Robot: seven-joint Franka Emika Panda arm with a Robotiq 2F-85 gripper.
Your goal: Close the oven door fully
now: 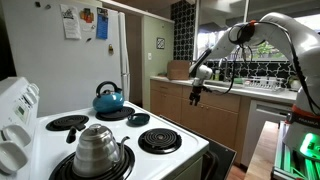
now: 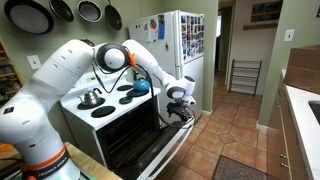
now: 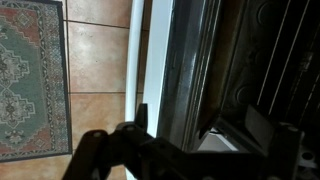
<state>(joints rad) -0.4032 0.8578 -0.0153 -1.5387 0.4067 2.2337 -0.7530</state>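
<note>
Hanging half open, the oven door [image 2: 168,146] is not yet shut, so the whole push remains, while the gripper [image 2: 181,110] moves, jaws spread and empty, just beside the door's top edge.

Claw [image 1: 195,96] beyond kettle [image 1: 109,98] on white stove [image 1: 186,151]

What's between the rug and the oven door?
Just bare floor tiles, showing in the wrist view between the rug and the oven door.

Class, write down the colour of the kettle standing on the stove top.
The kettle is blue. It shows best in an exterior view, close to the burners.
</note>
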